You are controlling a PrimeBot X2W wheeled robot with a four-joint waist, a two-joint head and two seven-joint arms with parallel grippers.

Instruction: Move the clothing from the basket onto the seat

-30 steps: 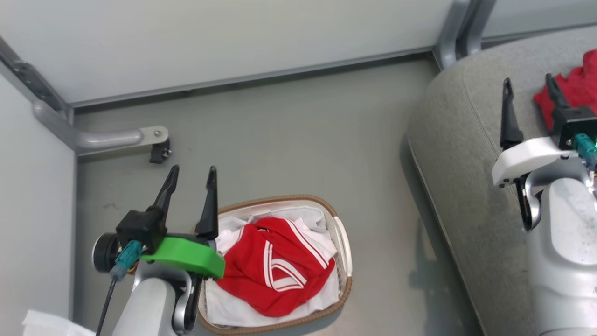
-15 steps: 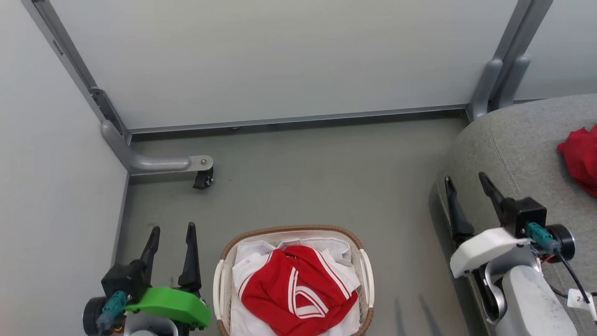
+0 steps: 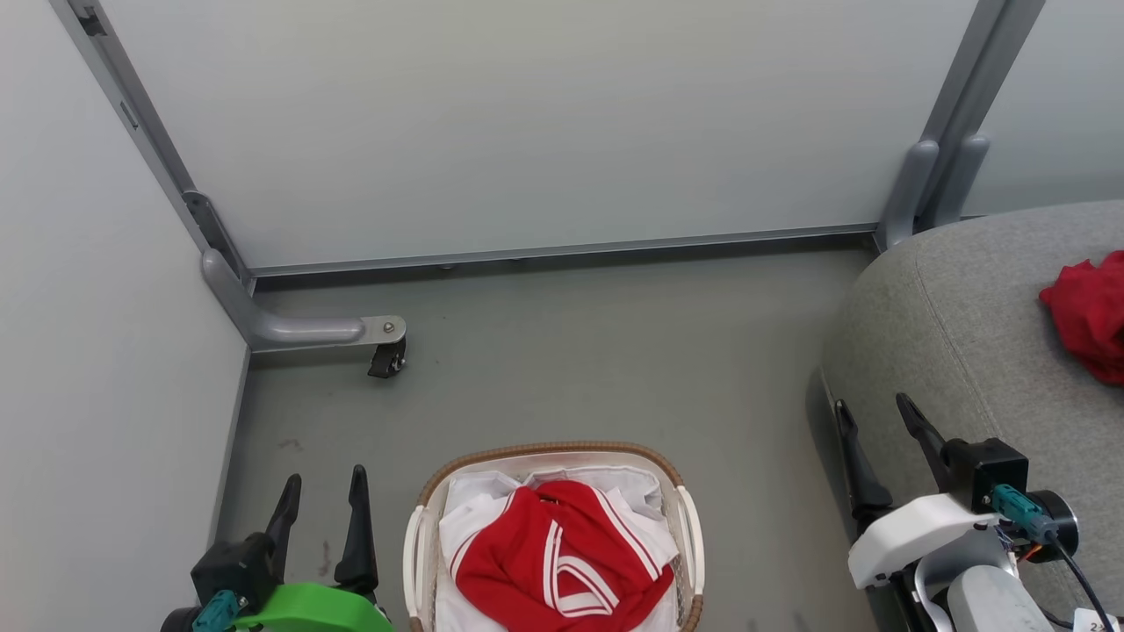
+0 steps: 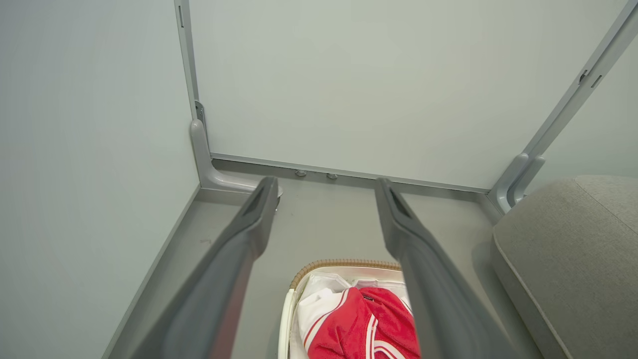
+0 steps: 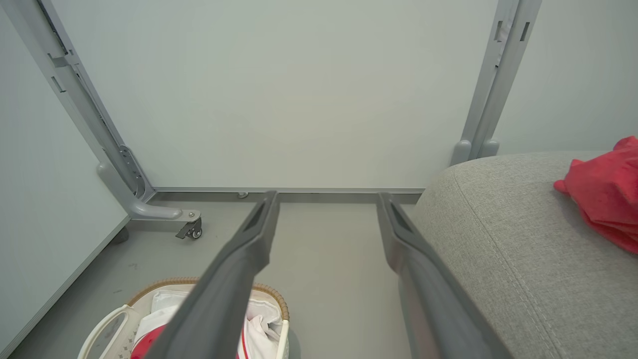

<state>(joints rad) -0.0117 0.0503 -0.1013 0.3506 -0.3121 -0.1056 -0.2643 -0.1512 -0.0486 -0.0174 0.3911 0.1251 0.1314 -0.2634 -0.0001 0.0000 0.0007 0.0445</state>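
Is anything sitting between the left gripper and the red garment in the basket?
Nothing visible blocks it. The left gripper is open beside the basket, and the red garment lies uncovered on top of the white liner; only the basket's rim lies between them.

Our left gripper [image 3: 325, 476] has two long dark fingers [image 3: 356, 527] above a green bracket [image 3: 307, 607]; our right gripper [image 3: 873, 404] has a white bracket [image 3: 904, 535]; both carry teal connectors [image 3: 1014, 507].

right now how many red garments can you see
2. A striped red garment lies in the laundry basket on its white liner; a crumpled red garment lies on the grey sofa cushion. More may be hidden beneath the striped one.
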